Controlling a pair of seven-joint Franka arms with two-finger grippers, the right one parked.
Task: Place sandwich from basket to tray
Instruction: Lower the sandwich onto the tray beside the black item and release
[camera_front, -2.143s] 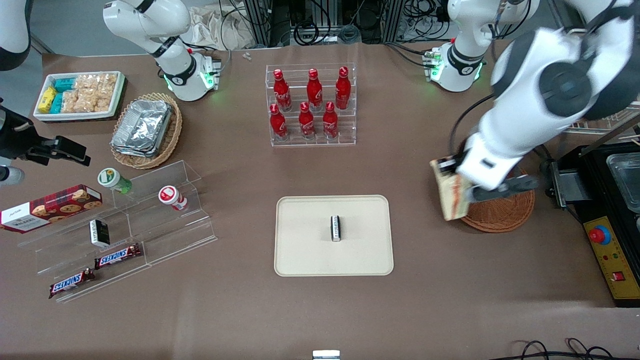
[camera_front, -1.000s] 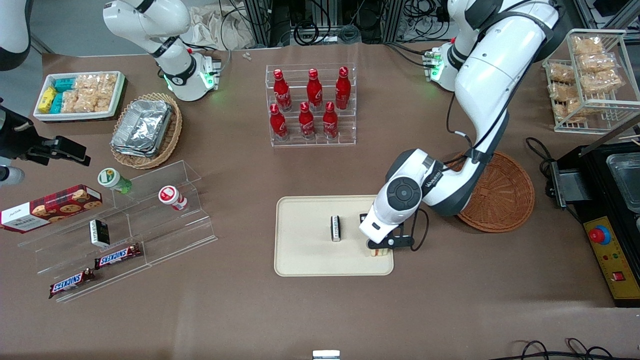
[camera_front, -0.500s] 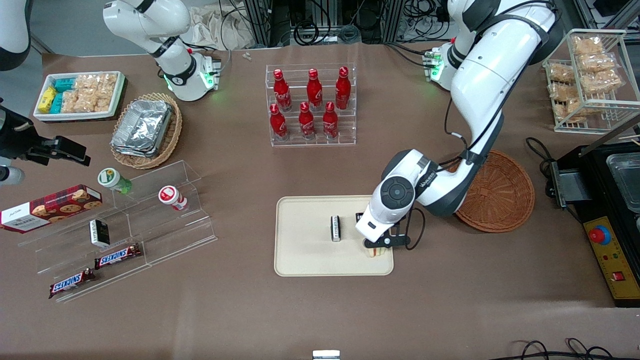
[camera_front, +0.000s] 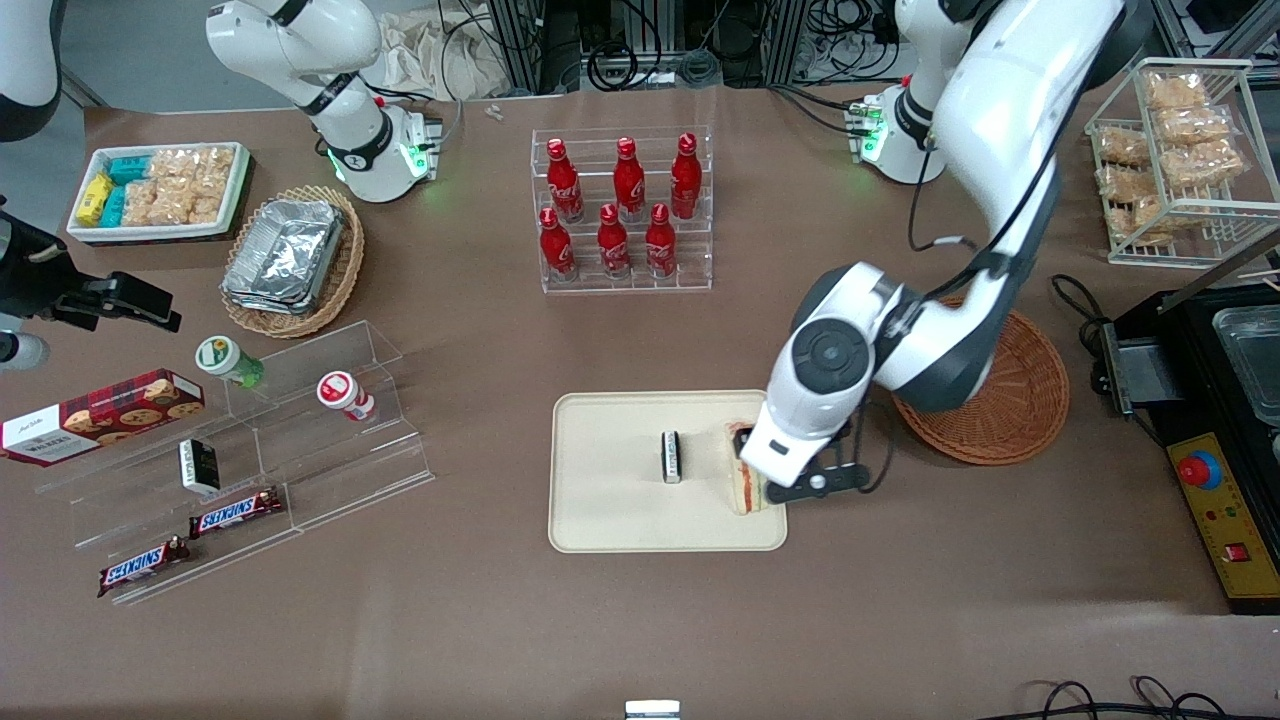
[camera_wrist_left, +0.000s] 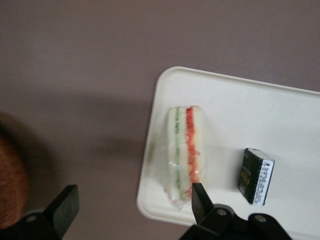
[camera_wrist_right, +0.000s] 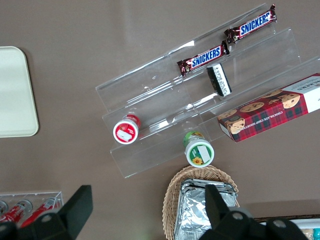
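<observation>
- The tray is the landmark. It sits in the middle of the brown surface.
- A small dark packet stands near the middle of the tray.
- The sandwich lies on the tray, by the tray's edge nearest the basket.
- The gripper hangs well above that edge of the tray. Its fingers are spread wide and hold nothing.
- The basket has no food showing in it, though the arm hides part of it.
- So I think the job is nearly done. What looks left is for the arm to pull away.
- The front view shows most of the tray, but the arm hides part of the sandwich.
- The left wrist view shows the sandwich from above, with red and green stripes, and one finger well apart from the other.
</observation>
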